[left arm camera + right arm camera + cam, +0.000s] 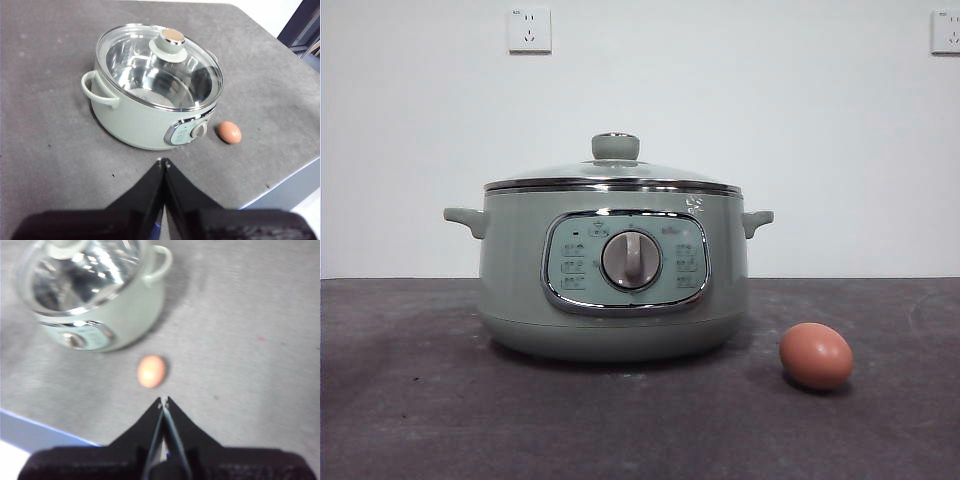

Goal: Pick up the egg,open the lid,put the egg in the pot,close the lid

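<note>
In the right wrist view we see everything soft with blur: the pot (pixel 107 315) is cut off by the picture's edge, so much of the lid (pixel 85 270) and its knob fall outside it, and the panel's markings cannot be read. From the front, the small labels around the pot's dial (pixel 631 260) are too tiny for us to read, and the pot's inside is hidden.

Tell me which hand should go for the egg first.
Right. The right hand, jaws shut, hangs well above and away from the egg with bare table between them. The left hand, also shut, faces the pot, and the egg lies off to one side of it, so it would likely travel farther.
</note>
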